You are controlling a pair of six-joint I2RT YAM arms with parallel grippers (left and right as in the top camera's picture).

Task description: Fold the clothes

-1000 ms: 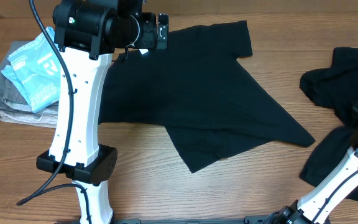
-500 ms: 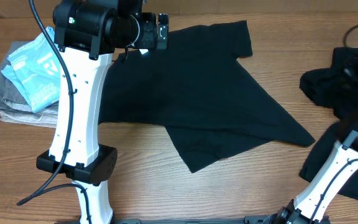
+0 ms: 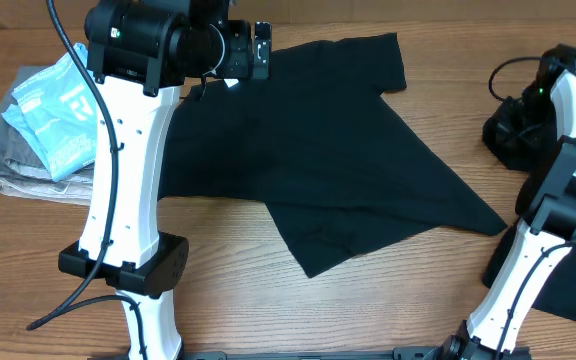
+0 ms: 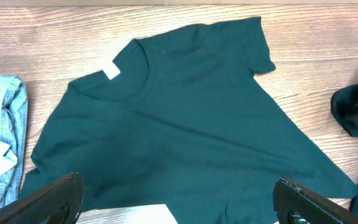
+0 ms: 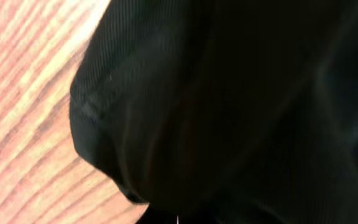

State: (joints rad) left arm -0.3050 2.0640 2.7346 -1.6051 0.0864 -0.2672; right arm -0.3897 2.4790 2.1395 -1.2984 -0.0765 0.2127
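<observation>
Across the middle of the table a black T-shirt lies spread flat, its collar at the far left with a small white neck label showing. One short sleeve points to the far right, and the lower part tapers on a diagonal to a point at the right. A second black T-shirt sits crumpled in a heap at the right edge, apart from the first, with more black cloth lying nearer on that side. The right gripper is down at this heap with its jaws closed. Its wrist camera shows only black fabric close up against bare wood, so I cannot tell whether any cloth is pinched. The left gripper hangs over the collar end of the spread shirt, jaws fully apart and holding nothing. At the far left, a light-blue garment with white print rests on grey and beige folded garments.
</observation>
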